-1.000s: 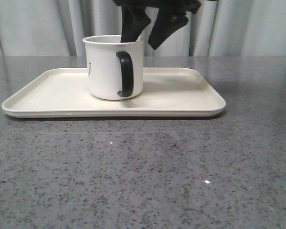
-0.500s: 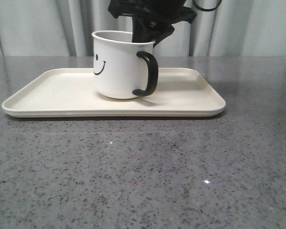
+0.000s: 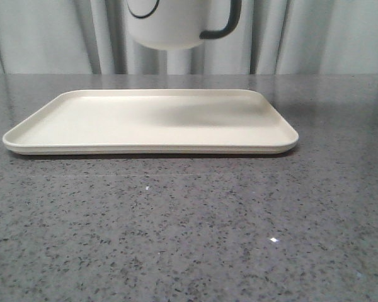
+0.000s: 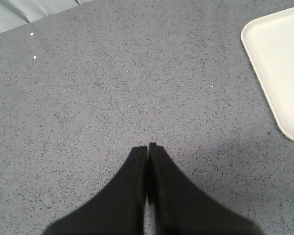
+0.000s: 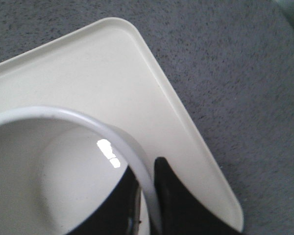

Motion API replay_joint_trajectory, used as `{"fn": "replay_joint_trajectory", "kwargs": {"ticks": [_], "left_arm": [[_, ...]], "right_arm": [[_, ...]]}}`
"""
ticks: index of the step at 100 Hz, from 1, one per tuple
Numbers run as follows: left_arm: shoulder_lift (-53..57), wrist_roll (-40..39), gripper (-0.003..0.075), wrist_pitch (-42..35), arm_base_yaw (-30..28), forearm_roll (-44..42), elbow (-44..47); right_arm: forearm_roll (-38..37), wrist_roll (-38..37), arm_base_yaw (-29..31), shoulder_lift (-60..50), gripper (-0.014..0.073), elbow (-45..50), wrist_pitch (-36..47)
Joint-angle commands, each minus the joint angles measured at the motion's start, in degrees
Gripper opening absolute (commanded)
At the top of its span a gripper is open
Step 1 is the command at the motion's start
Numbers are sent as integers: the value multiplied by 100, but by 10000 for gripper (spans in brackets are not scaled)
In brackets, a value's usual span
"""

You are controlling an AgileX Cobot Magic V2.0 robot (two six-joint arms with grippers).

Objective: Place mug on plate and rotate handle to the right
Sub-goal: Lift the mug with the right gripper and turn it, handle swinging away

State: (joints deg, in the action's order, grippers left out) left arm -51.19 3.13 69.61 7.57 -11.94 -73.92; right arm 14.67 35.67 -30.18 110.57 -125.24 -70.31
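- White mug (image 3: pixel 170 24) hangs in the air above the plate (image 3: pixel 82 135), clear of it, only its lower part inside the front view.
- Black handle (image 3: pixel 225 22) sticks out on the right side of the mug in the front view; part of a black curved print shows on the mug's left front.
- Cream rectangular plate lies flat on the grey speckled table (image 3: pixel 189 233), nothing on it, a soft shadow on its middle-right surface.
- Right gripper (image 5: pixel 148 196) is clamped on the mug's rim (image 5: pixel 112 139): one black finger (image 5: pixel 115 205) inside the mug, the other outside the wall, the white rim pinched between them.
- Right wrist view shows the mug's glossy white inside and two rounded plate corners (image 5: pixel 117 27), one above it and one at the lower right.
- Left gripper (image 4: pixel 147 152) is closed with nothing in it, fingers pressed together with only a thin seam between, over bare table.
- Left gripper is off to the side of the plate; two plate corners show in its wrist view, well apart from the fingertips.
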Motion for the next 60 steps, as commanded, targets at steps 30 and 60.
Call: {"fn": "replay_joint_trajectory", "kwargs": {"ticks": [30, 60], "left_arm": [[35, -59, -20, -196, -13, 55, -118], [35, -59, -20, -196, -13, 91, -107]], "right_arm": [[892, 2102, 2, -330, -116, -614, -620], [898, 2491, 2, -330, -116, 23, -624]]}}
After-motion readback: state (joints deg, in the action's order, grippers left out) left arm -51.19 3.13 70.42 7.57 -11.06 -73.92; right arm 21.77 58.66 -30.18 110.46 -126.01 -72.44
